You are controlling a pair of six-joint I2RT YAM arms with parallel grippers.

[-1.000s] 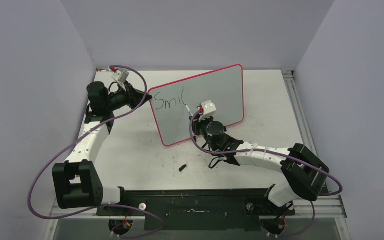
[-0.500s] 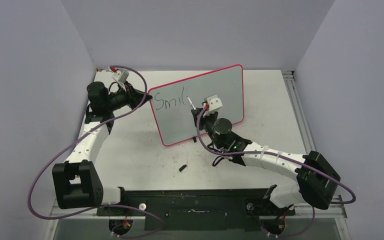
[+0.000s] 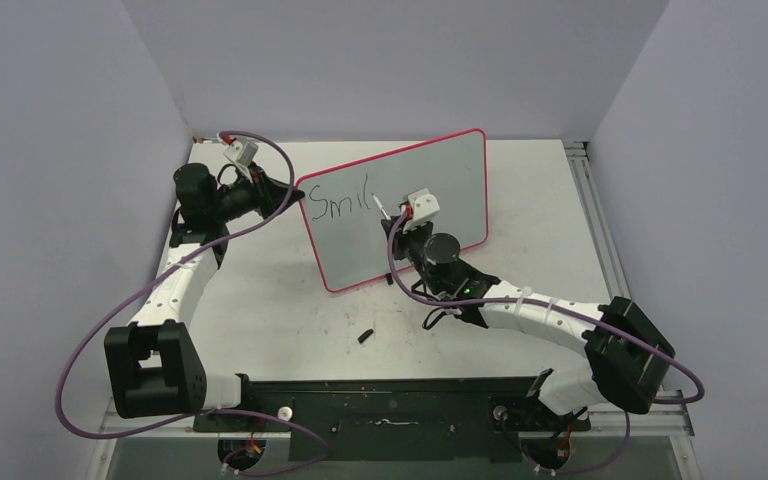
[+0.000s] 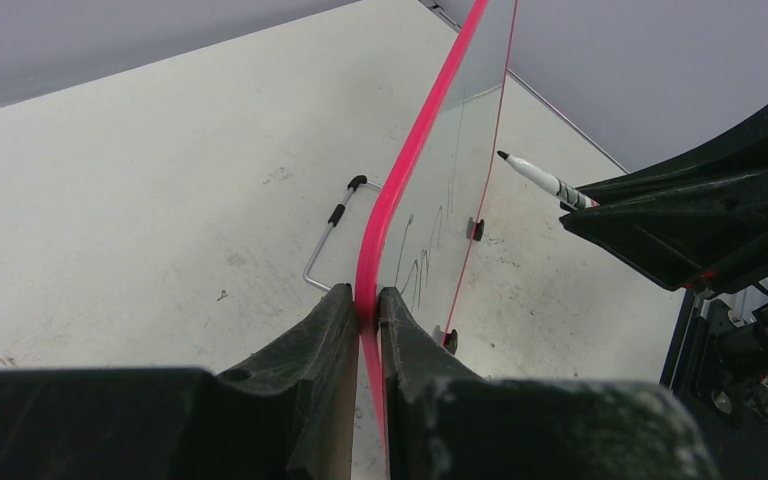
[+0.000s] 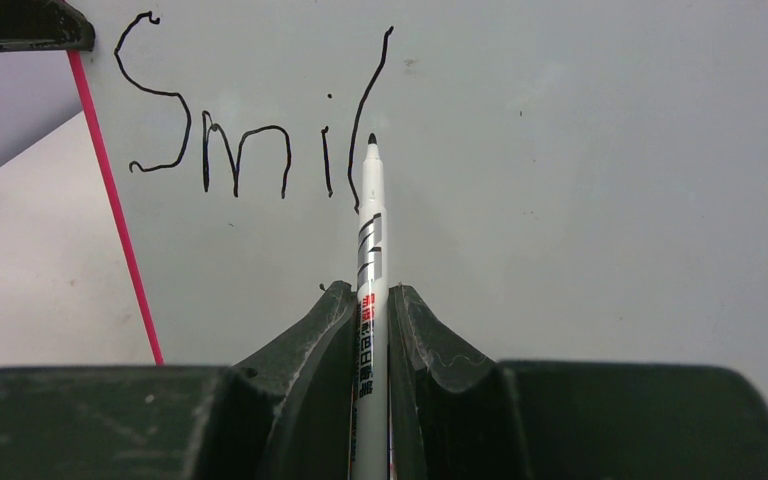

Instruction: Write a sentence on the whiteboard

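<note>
The whiteboard [image 3: 355, 250] is standing tilted back on the counter [image 3: 260, 310], toward the far middle and turned slightly to the arms. The left claw [image 4: 365, 300] is pinching the board's left edge, with both fingers closed on the pink-red rim. "Smil" is showing in black handwriting across the upper left of the face.

The right claw [image 5: 370, 300] is gripping a white marker [image 5: 371, 210], clamped around its barrel. The black tip is pointing at the face just right of the "l". Whether it is touching cannot be told. Red and black print is running along the barrel, too small to read.

The left wrist view is showing what the others hide: a bent wire prop [image 4: 328, 245] with black tips behind the board, and small black feet [image 4: 475, 228] along its bottom rim. Only the top view is showing a small black cap-like piece [image 3: 365, 335] lying on the counter in front of the board, apart from it and near the right arm.
</note>
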